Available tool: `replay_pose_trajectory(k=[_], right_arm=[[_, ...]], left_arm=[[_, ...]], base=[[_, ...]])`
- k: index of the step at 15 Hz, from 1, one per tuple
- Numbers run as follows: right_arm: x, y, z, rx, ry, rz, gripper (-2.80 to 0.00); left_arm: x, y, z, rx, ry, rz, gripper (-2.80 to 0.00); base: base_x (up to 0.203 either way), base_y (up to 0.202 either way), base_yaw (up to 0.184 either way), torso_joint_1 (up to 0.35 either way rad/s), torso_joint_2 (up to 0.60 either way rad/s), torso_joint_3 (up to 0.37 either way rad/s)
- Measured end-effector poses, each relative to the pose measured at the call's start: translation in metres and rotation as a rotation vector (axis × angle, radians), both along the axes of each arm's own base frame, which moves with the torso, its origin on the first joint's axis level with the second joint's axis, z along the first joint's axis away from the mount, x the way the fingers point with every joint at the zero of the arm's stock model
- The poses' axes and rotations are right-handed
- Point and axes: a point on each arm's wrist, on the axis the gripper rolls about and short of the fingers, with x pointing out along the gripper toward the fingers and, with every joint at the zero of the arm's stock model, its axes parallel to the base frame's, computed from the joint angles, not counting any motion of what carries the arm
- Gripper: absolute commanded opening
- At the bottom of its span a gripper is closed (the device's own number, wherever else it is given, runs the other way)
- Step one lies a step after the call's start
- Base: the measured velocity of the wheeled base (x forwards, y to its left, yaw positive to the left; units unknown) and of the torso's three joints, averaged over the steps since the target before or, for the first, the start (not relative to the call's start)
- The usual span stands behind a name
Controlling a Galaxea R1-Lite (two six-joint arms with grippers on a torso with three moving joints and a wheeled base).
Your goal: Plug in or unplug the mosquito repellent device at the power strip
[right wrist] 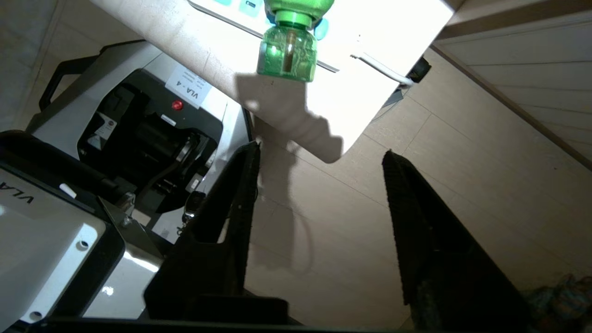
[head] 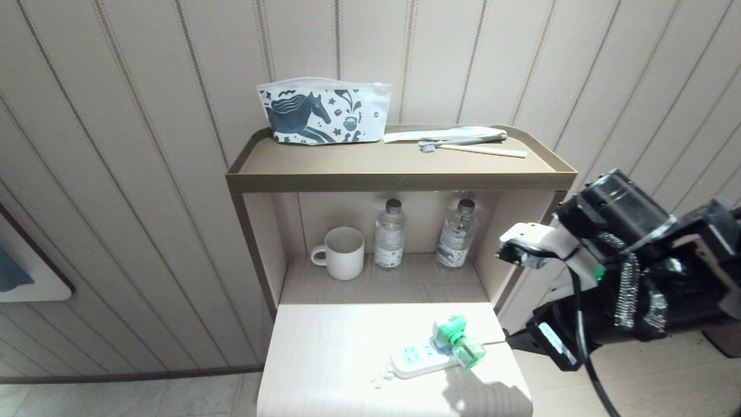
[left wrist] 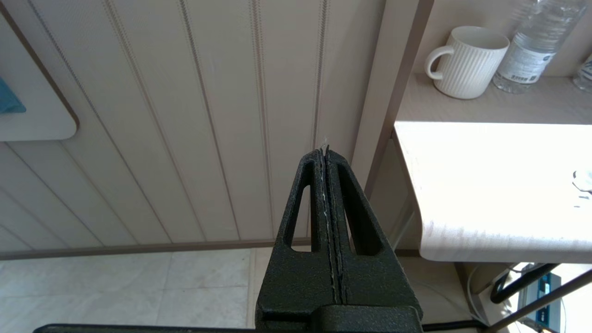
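The mosquito repellent device (head: 457, 343), green with a translucent bottle, sits on the right end of the white power strip (head: 418, 359), which lies on the low pale table (head: 324, 347). My right arm (head: 625, 260) is drawn back to the right of the table, clear of both. In the right wrist view the right gripper (right wrist: 321, 152) is open with only floor between its fingers, and the device's bottle (right wrist: 286, 51) lies well beyond the tips. In the left wrist view my left gripper (left wrist: 325, 150) is shut and empty, parked off the table's left side.
The alcove behind the table holds a white ribbed mug (head: 341, 252) and two clear water bottles (head: 389, 234) (head: 456, 233). A horse-print pouch (head: 321, 113) and a toothbrush (head: 474, 149) lie on the top shelf. The strip's cord (right wrist: 384, 69) hangs off the table edge.
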Motion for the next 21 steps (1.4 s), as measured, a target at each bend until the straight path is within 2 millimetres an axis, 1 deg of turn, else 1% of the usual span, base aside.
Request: replay_pose_trajectory(k=[2,6,7,9,11,14,16,18,19,21], right_arm=[[-0.023,-0.016,0.01,0.027,-0.046,-0.019,-2.8],[-0.074,-0.049,0.027,0.133,-0.169,-0.155,-2.8],[-0.088,-0.058,0.028,0.159,-0.203,-0.189,-2.8],[-0.115,-0.077,0.024,0.18,-0.271,-0.256,-2.8],[-0.142,-0.097,0.012,0.173,-0.352,-0.357,-2.8],[-0.175,-0.121,-0.012,0.145,-0.446,-0.533,-2.8],[-0.192,-0.129,-0.028,0.134,-0.485,-0.609,-2.8],[-0.208,-0.133,-0.043,0.15,-0.525,-0.608,-2.8],[-0.214,-0.134,-0.054,0.173,-0.537,-0.597,-2.8],[-0.217,-0.134,-0.079,0.215,-0.553,-0.592,-2.8]], left_arm=[[0.0,0.0,0.0,0.0,0.0,-0.001,-2.8],[0.0,0.0,0.0,-0.001,-0.001,0.0,-2.8],[0.0,0.0,0.0,-0.001,-0.001,0.0,-2.8],[0.0,0.0,0.0,-0.001,0.0,0.0,-2.8],[0.0,0.0,0.0,-0.002,0.0,0.0,-2.8],[0.0,0.0,0.0,-0.002,0.0,-0.001,-2.8],[0.0,0.0,0.0,-0.003,0.0,0.0,-2.8],[0.0,0.0,0.0,-0.003,0.0,0.0,-2.8],[0.0,0.0,0.0,-0.002,0.0,0.0,-2.8],[0.0,0.0,0.0,-0.002,0.0,-0.001,-2.8]], base=[[0.0,0.0,0.0,0.0,0.0,0.0],[0.0,0.0,0.0,0.0,0.0,0.0],[0.0,0.0,0.0,0.0,0.0,0.0],[0.0,0.0,0.0,0.0,0.0,0.0],[0.0,0.0,0.0,0.0,0.0,0.0],[0.0,0.0,0.0,0.0,0.0,0.0],[0.0,0.0,0.0,0.0,0.0,0.0],[0.0,0.0,0.0,0.0,0.0,0.0],[0.0,0.0,0.0,0.0,0.0,0.0],[0.0,0.0,0.0,0.0,0.0,0.0]])
